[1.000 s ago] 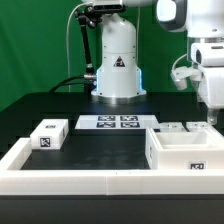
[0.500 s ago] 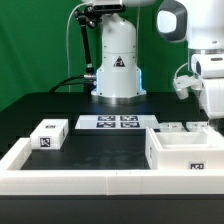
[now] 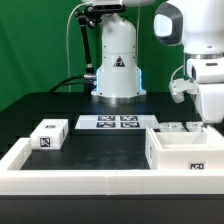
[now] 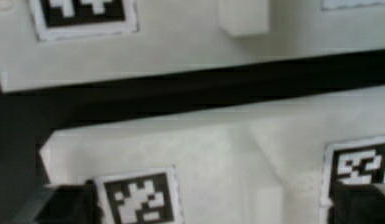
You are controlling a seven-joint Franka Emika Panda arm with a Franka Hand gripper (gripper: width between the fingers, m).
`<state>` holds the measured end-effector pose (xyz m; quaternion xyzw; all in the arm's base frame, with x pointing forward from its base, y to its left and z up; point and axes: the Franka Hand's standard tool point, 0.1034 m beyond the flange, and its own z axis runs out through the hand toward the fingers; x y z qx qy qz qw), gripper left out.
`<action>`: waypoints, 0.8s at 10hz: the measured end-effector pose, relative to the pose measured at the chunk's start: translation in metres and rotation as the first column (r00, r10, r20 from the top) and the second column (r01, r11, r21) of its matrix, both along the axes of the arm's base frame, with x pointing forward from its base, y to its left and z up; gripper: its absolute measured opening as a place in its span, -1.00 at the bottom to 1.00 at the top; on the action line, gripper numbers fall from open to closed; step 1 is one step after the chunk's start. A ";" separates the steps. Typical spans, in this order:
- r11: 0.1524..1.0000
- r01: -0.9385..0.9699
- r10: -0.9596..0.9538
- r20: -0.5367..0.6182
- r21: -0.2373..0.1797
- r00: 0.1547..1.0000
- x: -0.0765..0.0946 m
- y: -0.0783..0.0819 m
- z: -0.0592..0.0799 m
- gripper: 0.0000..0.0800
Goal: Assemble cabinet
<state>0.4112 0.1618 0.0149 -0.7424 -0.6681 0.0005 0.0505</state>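
The jaws hang at the exterior view's 3 o'clock edge, just above two small tagged blocks [image 3: 173, 128] on the black tabletop [image 3: 100, 150]. They are parted wide. The open-topped cabinet body [image 3: 170, 160] sits at 4 o'clock, just in front of those blocks. Another tagged block [image 3: 48, 134] lies at 8 o'clock, and the marker board [image 3: 118, 122] is near centre.

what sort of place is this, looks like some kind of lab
Most likely a robotics lab test bench: a Franka arm stands on a black table before a green backdrop, and the white cabinet parts and marker board carry square tracking tags.
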 end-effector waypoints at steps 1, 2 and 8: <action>1.000 0.002 -0.002 -0.001 0.000 1.000 0.000 0.000 0.000 0.17; 1.000 0.004 -0.004 -0.001 0.000 1.000 0.000 0.001 0.000 -0.18; 1.000 0.007 -0.007 0.000 0.000 1.000 0.000 0.000 0.000 -0.83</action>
